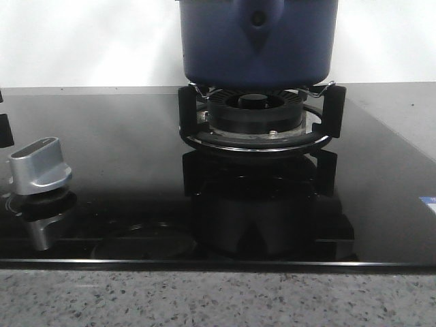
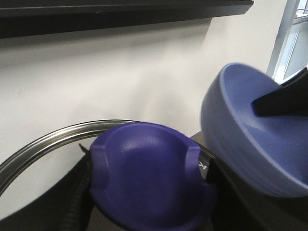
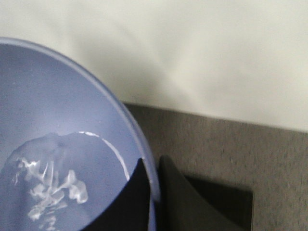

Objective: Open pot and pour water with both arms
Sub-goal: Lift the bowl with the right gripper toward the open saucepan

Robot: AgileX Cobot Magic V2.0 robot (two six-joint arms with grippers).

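Note:
The dark-blue pot (image 1: 259, 41) stands on the burner at the back centre; its top is cut off in the front view. My left gripper (image 2: 149, 192) is shut on the dark-blue knob (image 2: 149, 163) of the lid, whose steel rim (image 2: 43, 144) shows against the white wall. My right gripper (image 3: 153, 187) is shut on the rim of a light-blue bowl (image 3: 57, 120) holding water, one finger inside and one outside. The bowl (image 2: 250, 139) also shows in the left wrist view, close beside the lid knob. Neither gripper shows in the front view.
The black ribbed burner ring (image 1: 255, 109) and pot stand sit on a glossy black glass hob (image 1: 122, 177). A silver control knob (image 1: 39, 167) stands at the hob's left front. A speckled grey counter edge (image 1: 218, 300) runs along the front, and a white wall stands behind.

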